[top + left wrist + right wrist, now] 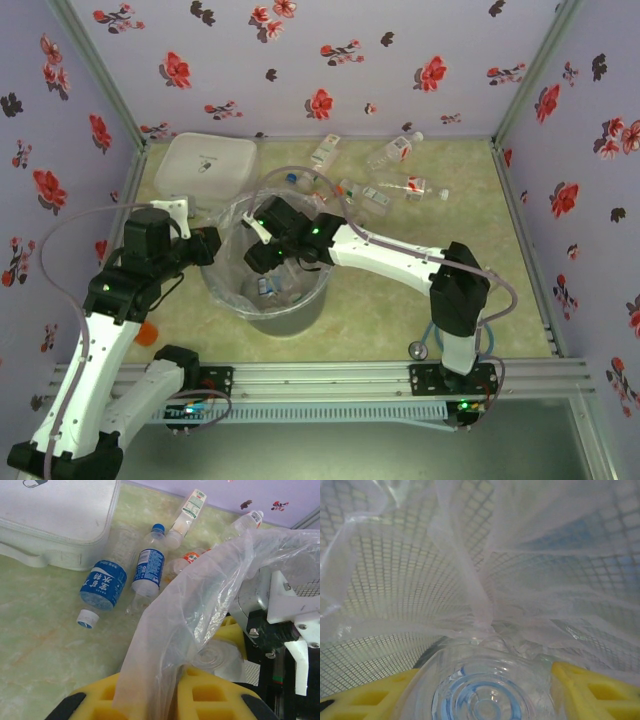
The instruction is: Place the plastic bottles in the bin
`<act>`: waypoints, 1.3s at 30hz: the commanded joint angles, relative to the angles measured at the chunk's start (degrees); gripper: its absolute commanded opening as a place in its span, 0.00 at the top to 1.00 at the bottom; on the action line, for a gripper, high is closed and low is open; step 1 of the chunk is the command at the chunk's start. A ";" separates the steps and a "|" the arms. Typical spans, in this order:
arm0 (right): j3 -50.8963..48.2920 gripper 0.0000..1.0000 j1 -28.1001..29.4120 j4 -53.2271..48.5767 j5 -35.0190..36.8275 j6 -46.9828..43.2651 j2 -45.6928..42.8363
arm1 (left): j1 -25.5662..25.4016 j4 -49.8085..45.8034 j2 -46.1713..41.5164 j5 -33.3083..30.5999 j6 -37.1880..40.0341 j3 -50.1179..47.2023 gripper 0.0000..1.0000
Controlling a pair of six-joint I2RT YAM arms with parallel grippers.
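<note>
The grey bin (290,312), lined with a crinkly clear bag (200,595), stands between the arms and holds a few bottles (268,288). My left gripper (177,680) is at the bin's left rim (212,244), its yellow fingers (220,692) shut on the bag's edge. My right gripper (262,254) reaches down inside the bin, shut on a clear bottle (485,687) seen bottom-first against the meshed wall (395,580). Several bottles lie on the table behind the bin: two with blue labels (103,584) (148,571), and others (395,150) (415,187) (325,152).
A flat white lidded container (208,162) sits at the back left, close to the blue-label bottles. A white and blue cap (87,618) sits on the neck of a blue-label bottle on the green table (45,660). An orange object (147,333) lies by the left arm. Walls enclose the table.
</note>
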 commanded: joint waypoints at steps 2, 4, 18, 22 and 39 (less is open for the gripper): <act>-0.40 0.30 0.34 -1.64 2.48 2.57 -3.36 | -0.37 -0.76 -0.90 -0.80 2.60 -0.87 1.00; -0.19 0.19 0.35 -2.20 3.11 2.67 -5.11 | -0.37 -0.81 -0.86 -0.90 2.52 -0.95 1.00; 6.57 0.01 1.47 -9.25 6.34 5.17 -19.82 | -0.37 -1.54 0.09 -1.95 3.05 0.08 1.00; 4.98 0.01 0.88 -8.16 12.92 4.74 -25.93 | -0.42 -1.62 0.37 -1.95 2.86 0.01 1.00; -14.98 0.00 -39.96 -3.11 17.71 25.67 -33.31 | -0.38 -2.40 -1.04 -0.99 2.17 -1.57 1.00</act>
